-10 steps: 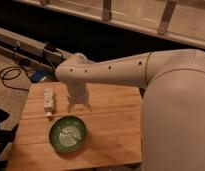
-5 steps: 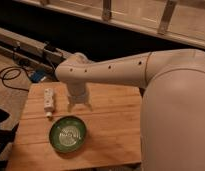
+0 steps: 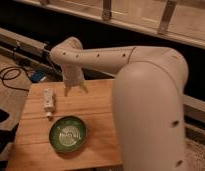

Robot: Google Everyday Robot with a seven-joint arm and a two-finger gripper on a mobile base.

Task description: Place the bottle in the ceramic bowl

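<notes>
The small white bottle (image 3: 48, 101) lies on its side on the left part of the wooden table (image 3: 98, 107). The green ceramic bowl (image 3: 68, 134) with a pale swirl inside sits in front of it, near the table's front edge, with nothing in it. My gripper (image 3: 76, 90) hangs from the white arm over the back edge of the table, to the right of and behind the bottle. It is open and holds nothing. It touches neither the bottle nor the bowl.
My large white arm (image 3: 151, 100) fills the right side of the view and hides the table's right part. A dark cable (image 3: 11, 77) lies on the floor at the left. A metal rail (image 3: 21, 42) runs behind the table.
The arm and gripper have risen slightly at the back of the table. The bottle and bowl have not moved.
</notes>
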